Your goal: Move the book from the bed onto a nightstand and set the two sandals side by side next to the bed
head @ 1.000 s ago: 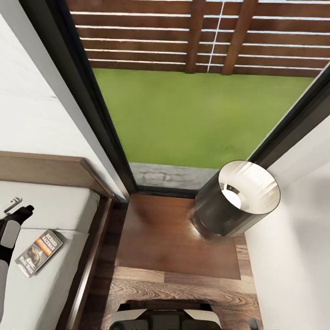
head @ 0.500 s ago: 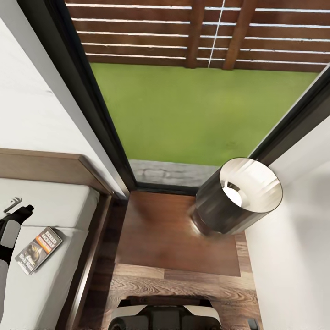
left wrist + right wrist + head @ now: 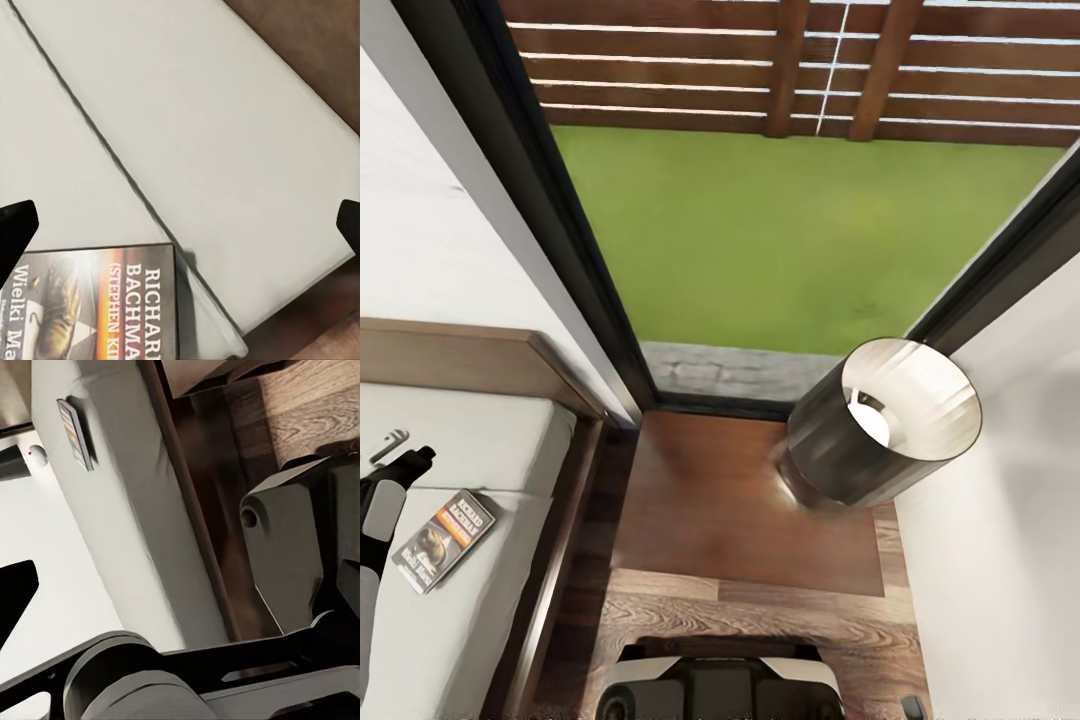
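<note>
We looked down from the head camera and the book (image 3: 443, 540) lay flat on the grey mattress of the bed (image 3: 490, 455), near its right edge. Our left end effector (image 3: 400, 462) hung just beside the book, not touching it; in the left wrist view the two fingertips (image 3: 16, 229) sat far apart at the frame's edges, so it stood wide, holding nothing. The nightstand (image 3: 745, 500) stood next to the bed, under the window, with a lamp (image 3: 880, 425) on its right part. The right end effector's (image 3: 180, 585) spread we could not tell.
</note>
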You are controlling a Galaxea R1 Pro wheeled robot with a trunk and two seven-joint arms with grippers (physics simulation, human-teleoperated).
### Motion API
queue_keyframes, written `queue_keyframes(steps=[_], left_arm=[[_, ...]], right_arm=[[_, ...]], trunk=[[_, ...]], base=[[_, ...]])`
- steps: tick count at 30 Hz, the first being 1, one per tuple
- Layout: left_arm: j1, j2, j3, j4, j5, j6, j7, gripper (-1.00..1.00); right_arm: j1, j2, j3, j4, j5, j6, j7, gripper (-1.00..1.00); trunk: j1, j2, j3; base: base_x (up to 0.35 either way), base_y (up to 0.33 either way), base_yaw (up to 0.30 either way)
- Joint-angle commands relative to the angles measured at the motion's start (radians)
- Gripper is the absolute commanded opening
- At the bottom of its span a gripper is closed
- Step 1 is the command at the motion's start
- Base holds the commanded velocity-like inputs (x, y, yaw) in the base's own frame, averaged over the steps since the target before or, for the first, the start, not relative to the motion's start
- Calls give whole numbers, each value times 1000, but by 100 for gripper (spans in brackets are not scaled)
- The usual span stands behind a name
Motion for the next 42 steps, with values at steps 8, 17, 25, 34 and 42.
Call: queue_keyframes(steps=[8, 17, 25, 34, 42], left_arm=[[0, -20, -48, -73, 12, 8, -72, 100], [0, -23, -73, -96, 10, 2, -115, 100], [0, -21, -67, -95, 9, 1, -109, 100], [0, -18, -65, -95, 8, -27, -106, 100], [0, -17, -65, -95, 7, -38, -104, 100]], right_arm=[[0, 0, 8, 0, -10, 10, -1, 100], [0, 0, 8, 0, -10, 10, -1, 100], [0, 0, 8, 0, -10, 10, -1, 100], [0, 0, 8, 0, -10, 10, -1, 100], [0, 0, 8, 0, -10, 10, -1, 100]], trunk=[[0, -2, -14], [0, -2, -28], [0, -2, -37], [0, -2, -47], [31, -58, -75]], base=[[0, 0, 0], [0, 0, 0], [0, 0, 0], [0, 0, 0], [0, 0, 0]])
